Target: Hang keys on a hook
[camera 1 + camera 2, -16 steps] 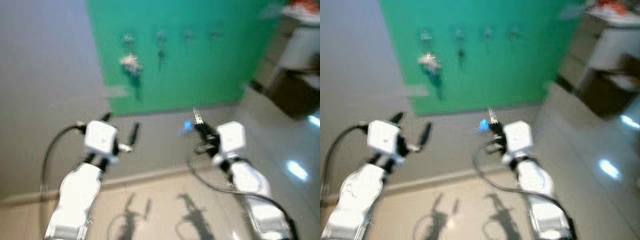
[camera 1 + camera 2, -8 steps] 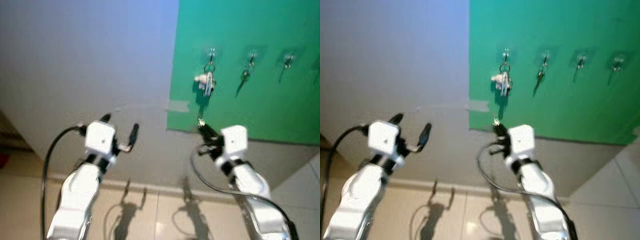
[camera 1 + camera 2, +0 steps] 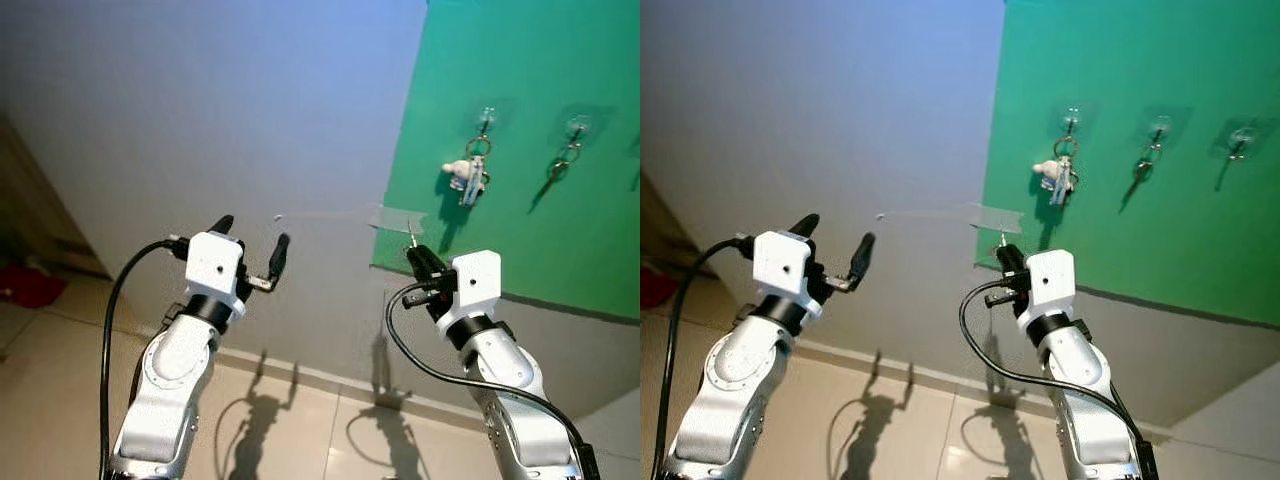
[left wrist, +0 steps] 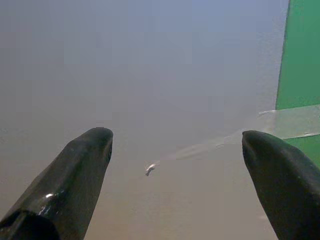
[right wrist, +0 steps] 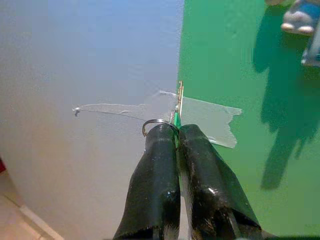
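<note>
A green board (image 3: 540, 90) is fixed to the grey wall at the upper right. Clear hooks sit in a row on it. The leftmost hook (image 3: 487, 118) carries a key bunch with a small white figure (image 3: 465, 175). A single key (image 3: 560, 165) hangs from the second hook (image 3: 577, 127), and a third hook (image 3: 1243, 135) is further right. My right gripper (image 3: 420, 258) is shut on a key (image 5: 180, 97), whose tip and ring (image 5: 152, 124) stick out past the fingertips, below and left of the leftmost hook. My left gripper (image 3: 252, 235) is open, facing bare wall.
A strip of clear tape (image 3: 395, 217) runs from the board's lower left corner onto the wall. Beige floor tiles (image 3: 300, 420) lie below. A wooden edge (image 3: 40, 220) and something red (image 3: 25, 285) are at the far left.
The whole view has shifted, so the board now sits at the upper right and looks sharper. Both arms have moved and turned a little, and the right gripper stays shut on the key.
</note>
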Available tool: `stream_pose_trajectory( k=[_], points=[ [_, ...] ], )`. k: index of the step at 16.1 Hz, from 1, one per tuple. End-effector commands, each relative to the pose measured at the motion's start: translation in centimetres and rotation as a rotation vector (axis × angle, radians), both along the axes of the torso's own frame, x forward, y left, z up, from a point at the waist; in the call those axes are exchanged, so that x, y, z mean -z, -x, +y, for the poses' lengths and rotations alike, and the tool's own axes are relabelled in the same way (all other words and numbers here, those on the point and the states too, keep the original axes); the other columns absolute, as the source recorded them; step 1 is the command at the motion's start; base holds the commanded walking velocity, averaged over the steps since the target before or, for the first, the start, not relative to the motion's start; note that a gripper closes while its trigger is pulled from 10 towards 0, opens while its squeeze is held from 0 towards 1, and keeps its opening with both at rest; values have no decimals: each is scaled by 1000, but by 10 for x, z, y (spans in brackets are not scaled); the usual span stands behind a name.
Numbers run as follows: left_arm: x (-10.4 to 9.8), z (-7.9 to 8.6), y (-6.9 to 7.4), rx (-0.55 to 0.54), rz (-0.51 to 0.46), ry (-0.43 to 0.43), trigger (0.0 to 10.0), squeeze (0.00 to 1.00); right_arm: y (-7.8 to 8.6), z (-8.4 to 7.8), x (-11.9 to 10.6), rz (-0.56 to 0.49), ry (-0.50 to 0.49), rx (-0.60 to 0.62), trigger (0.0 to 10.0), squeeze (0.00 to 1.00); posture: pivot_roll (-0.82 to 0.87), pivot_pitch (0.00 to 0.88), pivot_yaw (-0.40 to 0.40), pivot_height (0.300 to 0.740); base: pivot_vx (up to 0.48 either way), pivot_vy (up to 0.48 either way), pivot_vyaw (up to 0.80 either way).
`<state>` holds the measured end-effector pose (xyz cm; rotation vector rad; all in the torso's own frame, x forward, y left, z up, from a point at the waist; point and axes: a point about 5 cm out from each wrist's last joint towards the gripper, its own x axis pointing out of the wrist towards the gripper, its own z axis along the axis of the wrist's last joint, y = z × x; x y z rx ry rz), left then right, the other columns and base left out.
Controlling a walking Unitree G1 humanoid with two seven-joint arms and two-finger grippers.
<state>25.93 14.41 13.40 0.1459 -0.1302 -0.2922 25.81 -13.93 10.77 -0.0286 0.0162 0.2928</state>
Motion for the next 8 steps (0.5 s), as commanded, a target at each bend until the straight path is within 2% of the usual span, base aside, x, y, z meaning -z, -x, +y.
stream_pose_trajectory(
  k=[1, 4, 8],
  points=[
    [2, -3, -1, 13, 6, -14, 10000, 0, -1, -1, -11, -51, 7, -6, 10000, 0, -80, 0, 12, 740, 0, -398, 506],
    [3, -6, -1, 31, 6, -11, 10000, 0, 2, -1, -13, -53, -24, 0, 10000, 0, -91, 0, 17, 740, 0, -398, 0],
    [5, -9, 1, 41, 9, -8, 10000, 0, 10, -10, -14, -67, -43, 8, 10000, 0, -98, 0, 14, 740, 0, -398, 0]
  ],
)
